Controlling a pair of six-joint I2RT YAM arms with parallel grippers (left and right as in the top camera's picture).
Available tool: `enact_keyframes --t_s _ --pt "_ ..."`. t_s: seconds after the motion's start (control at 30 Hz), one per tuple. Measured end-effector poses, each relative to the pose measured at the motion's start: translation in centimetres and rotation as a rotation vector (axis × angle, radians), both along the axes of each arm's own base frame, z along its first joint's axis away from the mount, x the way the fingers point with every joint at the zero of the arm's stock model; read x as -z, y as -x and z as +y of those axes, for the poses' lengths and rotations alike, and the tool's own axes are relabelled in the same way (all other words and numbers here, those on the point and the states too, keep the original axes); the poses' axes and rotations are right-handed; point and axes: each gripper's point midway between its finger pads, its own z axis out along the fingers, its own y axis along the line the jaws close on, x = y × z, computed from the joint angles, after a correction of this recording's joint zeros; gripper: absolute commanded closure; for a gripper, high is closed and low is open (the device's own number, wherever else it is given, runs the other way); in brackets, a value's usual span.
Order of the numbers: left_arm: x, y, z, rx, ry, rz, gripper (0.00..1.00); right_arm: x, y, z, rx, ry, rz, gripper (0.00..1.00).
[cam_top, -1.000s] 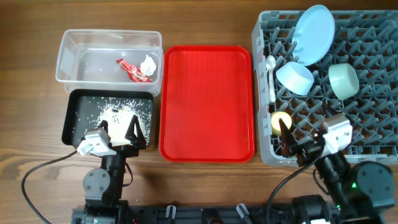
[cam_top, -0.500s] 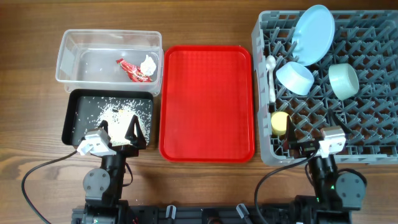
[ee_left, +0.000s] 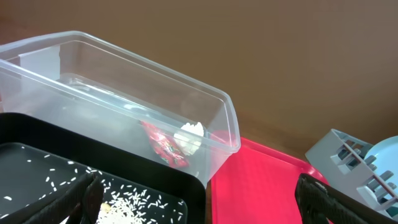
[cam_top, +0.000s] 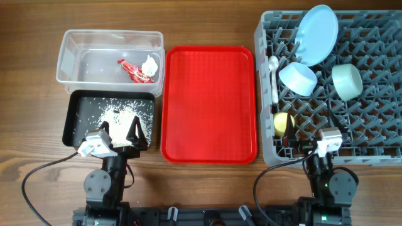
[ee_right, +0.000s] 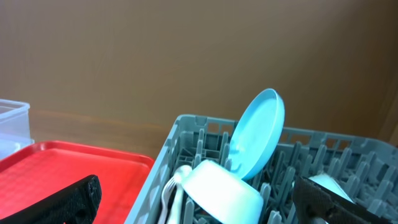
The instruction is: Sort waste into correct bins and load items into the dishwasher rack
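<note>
Left fingers [ee_left: 62,202]: spread wide, holding nothing, poised above the near edge of the black tray [cam_top: 70,119]; rice crumbs [cam_top: 119,114] strewn in that tray, thickest just ahead of the fingers, not touching them; right fingers [ee_right: 62,199]: likewise spread wide and empty, at the near left edge of the dishwasher rack [cam_top: 377,94]; yellow cup [cam_top: 282,123]: in the rack's near left part, just beside the right fingers, apart from them; red serving tray [cam_top: 209,103]: flat on the worktop [cam_top: 31,94], between black tray and rack; clear tub [cam_top: 63,63]: directly behind the black tray, sides close together; red wrapper [cam_top: 135,71] and white tissue [cam_top: 150,64]: inside the tub at its right end, side by side; white spoon [cam_top: 274,75]: along the rack's left edge; light blue bowl [cam_top: 298,78] and pale green bowl [cam_top: 347,81]: tilted among the pegs mid-rack; light blue plate [cam_top: 316,34]: propped on edge at the far side, behind the blue bowl.
</note>
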Motion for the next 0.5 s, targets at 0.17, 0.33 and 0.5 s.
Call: enact_keyframes --t_s 0.17,0.33,0.5 --pt "0.0 0.0 0.0 0.0 0.0 0.0 0.0 1.0 -0.1 0.0 0.0 -0.004 0.042 0.0" --pt "0.0 0.0 0.0 0.0 0.0 0.0 0.0 2.2 -0.1 0.0 0.0 -0.009 0.09 0.0" --pt "0.0 0.0 0.0 0.0 0.0 0.0 0.0 2.2 -0.1 0.0 0.0 -0.009 0.089 0.0"
